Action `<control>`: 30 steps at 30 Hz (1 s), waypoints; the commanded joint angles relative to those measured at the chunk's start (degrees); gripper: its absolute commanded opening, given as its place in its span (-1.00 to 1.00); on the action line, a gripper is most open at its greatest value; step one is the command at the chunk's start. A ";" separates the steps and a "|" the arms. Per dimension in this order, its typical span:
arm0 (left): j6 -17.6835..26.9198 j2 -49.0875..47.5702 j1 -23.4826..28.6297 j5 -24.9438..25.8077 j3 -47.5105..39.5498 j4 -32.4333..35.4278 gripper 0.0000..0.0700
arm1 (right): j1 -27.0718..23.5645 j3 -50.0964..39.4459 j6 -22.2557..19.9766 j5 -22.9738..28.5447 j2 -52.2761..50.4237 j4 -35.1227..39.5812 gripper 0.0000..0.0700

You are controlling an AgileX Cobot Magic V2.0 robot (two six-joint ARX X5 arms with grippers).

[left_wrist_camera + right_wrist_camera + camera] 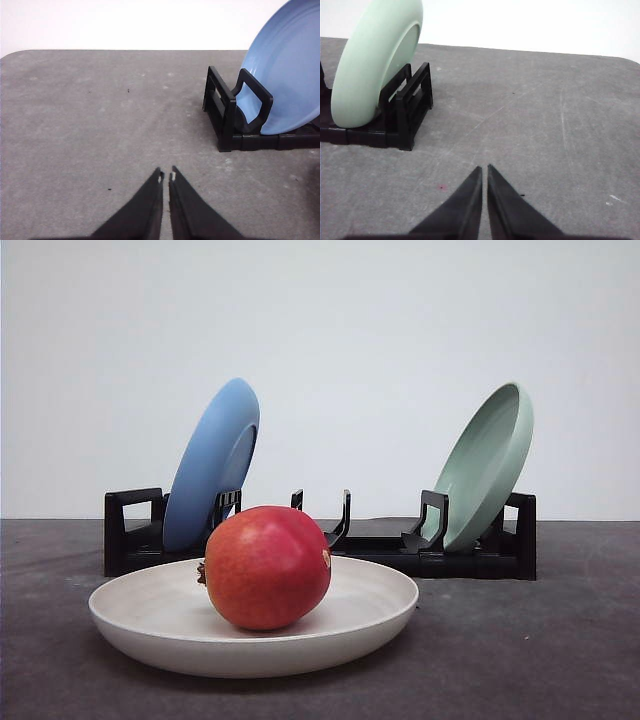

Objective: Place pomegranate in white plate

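The red pomegranate (266,566) rests inside the white plate (140,615), which lies flat on the grey table in the front view, near the camera. Its dark calyx nub points left. In the left wrist view my left gripper (166,175) is shut, its black fingertips together over bare table with nothing between them. My right gripper (484,168) is likewise shut and holds nothing, above bare table beside the rack's right end.
A black dish rack (380,545) stands behind the white plate. A blue plate (212,462) leans in its left slot and a pale green plate (487,466) in its right slot. The blue plate (290,70) and green plate (372,65) stand close to each wrist.
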 commanded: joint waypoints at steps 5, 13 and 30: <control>0.39 0.02 0.00 -0.13 -0.55 -0.28 -1.00 | -0.04 -0.31 0.80 0.02 -0.09 0.59 -0.97; 0.39 0.02 0.00 -0.13 -0.53 -0.28 -1.00 | -0.04 -0.31 0.78 0.02 -0.09 0.59 -0.97; 0.39 0.02 0.00 -0.13 -0.55 -0.28 -1.00 | -0.04 -0.31 0.78 0.02 -0.09 0.59 -0.97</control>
